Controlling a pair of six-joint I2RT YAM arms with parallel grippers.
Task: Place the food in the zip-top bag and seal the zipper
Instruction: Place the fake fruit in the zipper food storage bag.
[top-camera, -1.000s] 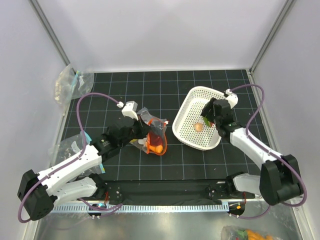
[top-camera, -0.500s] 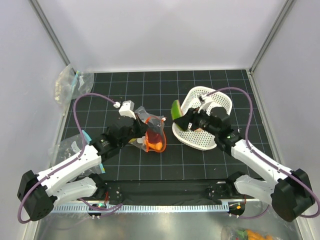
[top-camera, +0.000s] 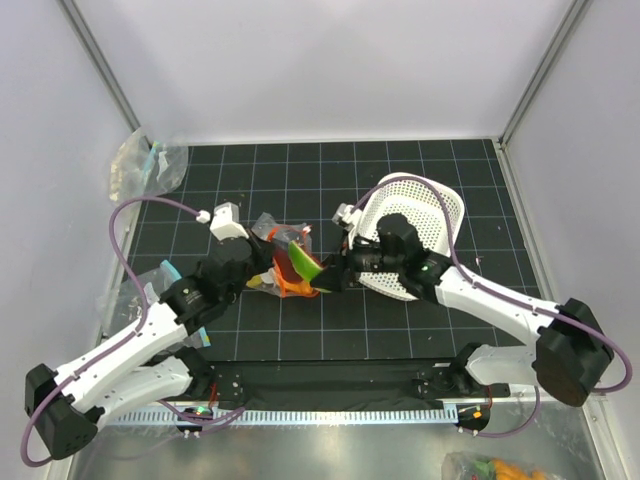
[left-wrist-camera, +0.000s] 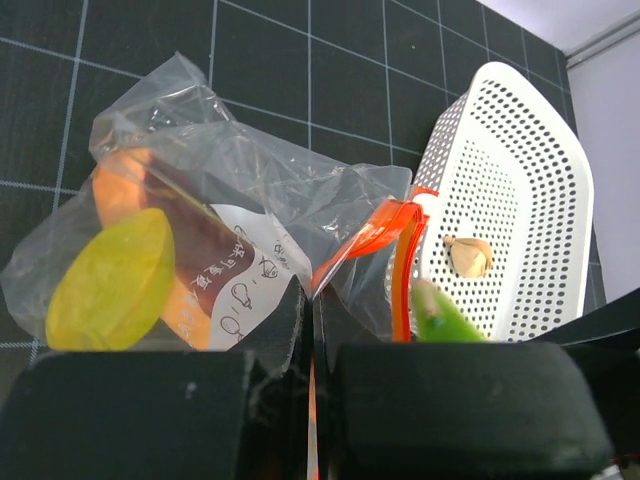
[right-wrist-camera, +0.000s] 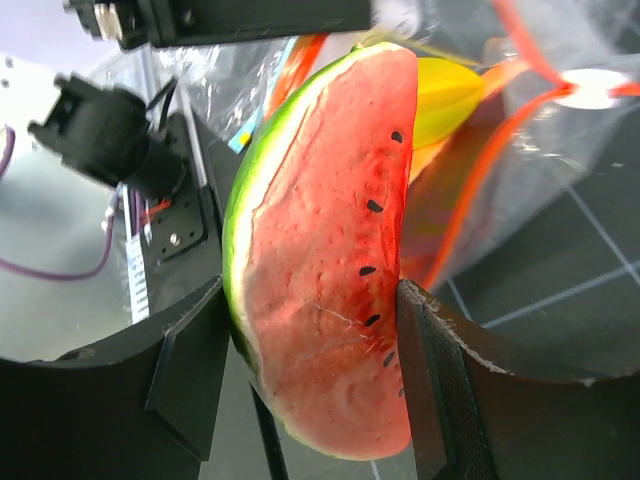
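The clear zip-top bag (top-camera: 285, 262) lies at mid-table with its red-orange zipper strip (left-wrist-camera: 400, 255) gaping. My left gripper (top-camera: 262, 268) is shut on the bag's top edge (left-wrist-camera: 312, 300). Inside the bag I see a yellow lemon (left-wrist-camera: 110, 280), an orange piece (left-wrist-camera: 120, 190) and a dark red piece (left-wrist-camera: 215, 250). My right gripper (top-camera: 325, 272) is shut on the watermelon slice (right-wrist-camera: 325, 300) and holds it at the bag's mouth (top-camera: 300, 262). A small peach ball (left-wrist-camera: 467, 255) lies in the white lattice basket (top-camera: 425, 215).
The basket (left-wrist-camera: 510, 190) is flat on the table, right of the bag. Clear bags with teal trim lie at the far left corner (top-camera: 145, 165) and the left edge (top-camera: 145, 285). More toy food lies off the table at bottom right (top-camera: 500, 467).
My right gripper carried the watermelon slice from the basket leftward to the bag's mouth. The basket stayed where it was. My left arm shifted slightly left, still holding the bag.
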